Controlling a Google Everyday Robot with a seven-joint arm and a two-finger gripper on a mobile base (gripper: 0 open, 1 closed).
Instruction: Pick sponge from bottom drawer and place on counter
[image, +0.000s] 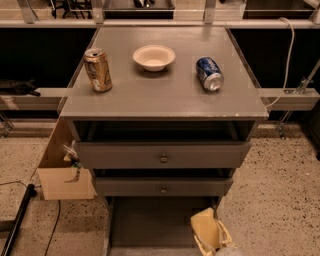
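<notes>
My gripper (210, 236) hangs low over the matt grey bottom drawer (150, 227); counter (160, 95) matt too, gold can (98, 70) glossy metal, bowl (154, 57) smooth

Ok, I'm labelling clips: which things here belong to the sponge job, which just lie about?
Job: bottom drawer, counter, claw at the drawer's front right; sponge held in it.
Lying about: gold can, bowl, blue can, box.

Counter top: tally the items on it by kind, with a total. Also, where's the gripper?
Soda cans: 2, a gold upright aluminium can and a blue aluminium can lying on its side
Bowls: 1, a round white bowl
Total: 3 on the flat grey counter
The gripper is low at the right side of the open grey bottom drawer.
</notes>
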